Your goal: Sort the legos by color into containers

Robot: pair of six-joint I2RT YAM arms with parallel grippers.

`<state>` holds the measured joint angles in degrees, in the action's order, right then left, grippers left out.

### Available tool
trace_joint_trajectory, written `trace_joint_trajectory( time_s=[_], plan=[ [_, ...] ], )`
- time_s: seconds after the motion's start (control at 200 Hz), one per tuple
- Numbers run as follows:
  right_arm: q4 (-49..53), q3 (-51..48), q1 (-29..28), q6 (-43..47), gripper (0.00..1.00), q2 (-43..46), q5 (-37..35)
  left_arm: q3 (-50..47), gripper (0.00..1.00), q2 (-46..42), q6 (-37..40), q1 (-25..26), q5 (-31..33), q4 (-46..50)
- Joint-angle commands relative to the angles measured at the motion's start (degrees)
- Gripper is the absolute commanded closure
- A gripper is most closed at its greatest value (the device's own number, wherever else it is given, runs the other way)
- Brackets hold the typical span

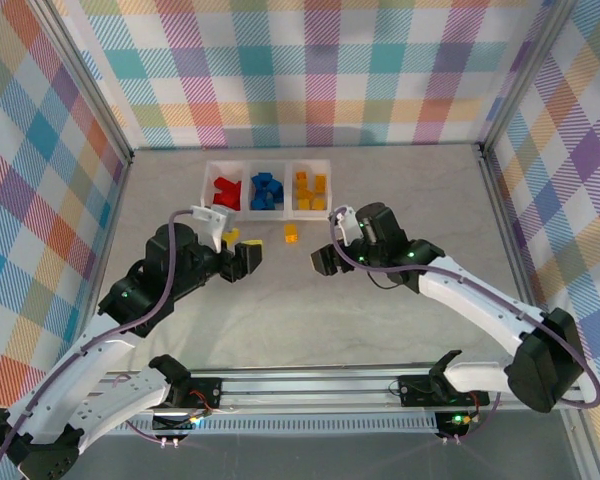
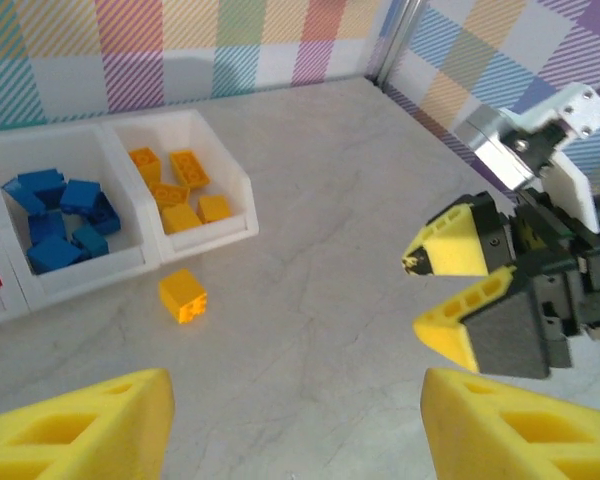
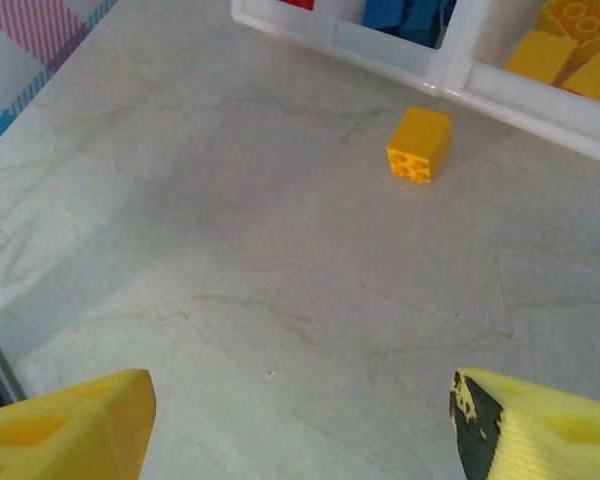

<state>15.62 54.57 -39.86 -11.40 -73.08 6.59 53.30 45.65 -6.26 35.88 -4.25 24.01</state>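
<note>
Left pincer (image 2: 298,395): spread, empty.
Right pincer (image 3: 300,390): spread, empty.
Loose yellow lego (image 1: 291,233): 1, on the tabletop (image 1: 380,320), ahead of and between both pincers.
Containers (image 1: 267,214): beyond the pincers, 3 compartments holding red legos (image 1: 223,190), blue legos (image 1: 266,190) and yellow legos (image 1: 311,188).

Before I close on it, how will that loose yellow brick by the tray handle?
The yellow brick looks rigid and glossy, so it may slip if pinched off-centre. Boxy and flat-faced, it should slide, not roll, on the smooth table.
</note>
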Motion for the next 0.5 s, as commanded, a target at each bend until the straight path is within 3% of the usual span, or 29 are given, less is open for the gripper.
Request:
trace_joint_trajectory(
  time_s=[0.0,0.32,0.495],
  plan=[
    [-6.73,1.01,-0.49,-5.29,0.22,-2.36,-4.96,-1.05,0.34,-1.04,-1.74,1.06,2.13,0.0],
    [-11.08,8.65,-2.95,-9.71,0.25,-19.27,-14.68,-2.67,0.33,-1.41,-2.02,1.29,1.65,-0.13],
    [-8.95,17.6,-5.05,-8.84,0.27,-31.22,-20.05,-2.67,0.33,-1.47,-1.93,1.29,2.39,0.79]
  ],
)
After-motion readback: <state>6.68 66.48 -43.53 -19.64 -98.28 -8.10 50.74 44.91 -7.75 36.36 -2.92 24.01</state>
